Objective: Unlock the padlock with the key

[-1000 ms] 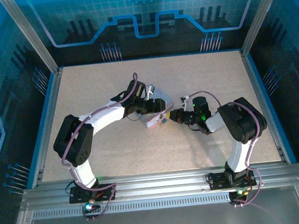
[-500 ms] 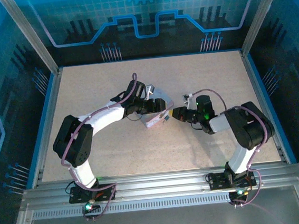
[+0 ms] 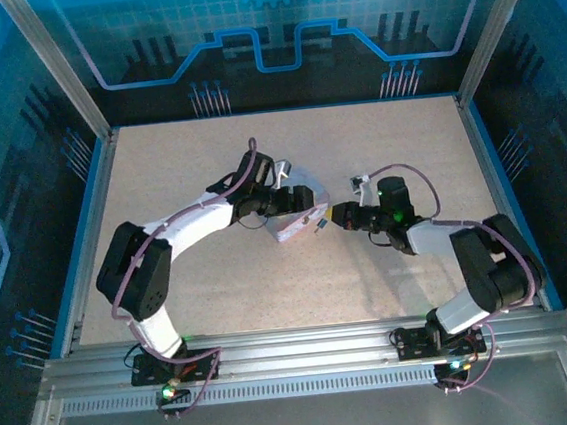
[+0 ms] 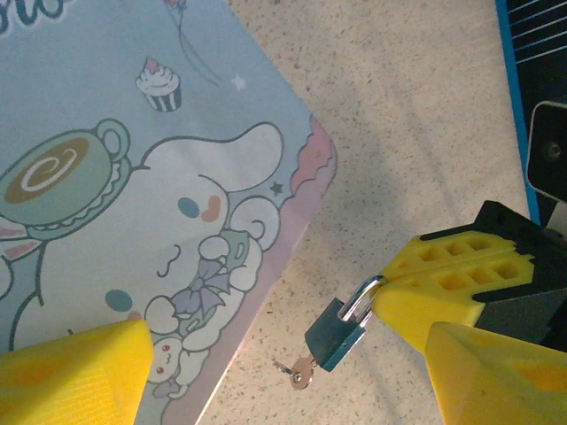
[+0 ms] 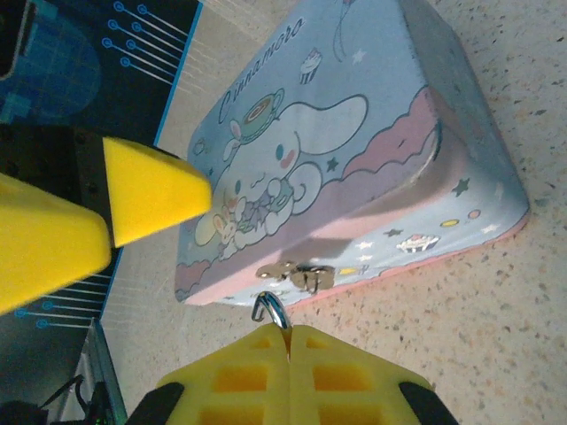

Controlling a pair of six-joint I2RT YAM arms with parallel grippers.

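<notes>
Left wrist | right pincer (image 4: 383, 299) clamped on padlock (image 4: 336, 336) shackle | key (image 4: 298, 374) at padlock's base

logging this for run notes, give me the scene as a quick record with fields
padlock: held in the air beside the tin box, not touching it
shackle: pinched in the right claw
key: at the padlock's lower end, apparently inserted
left claw: open, over the box corner and padlock
lock state: cannot tell
</notes>
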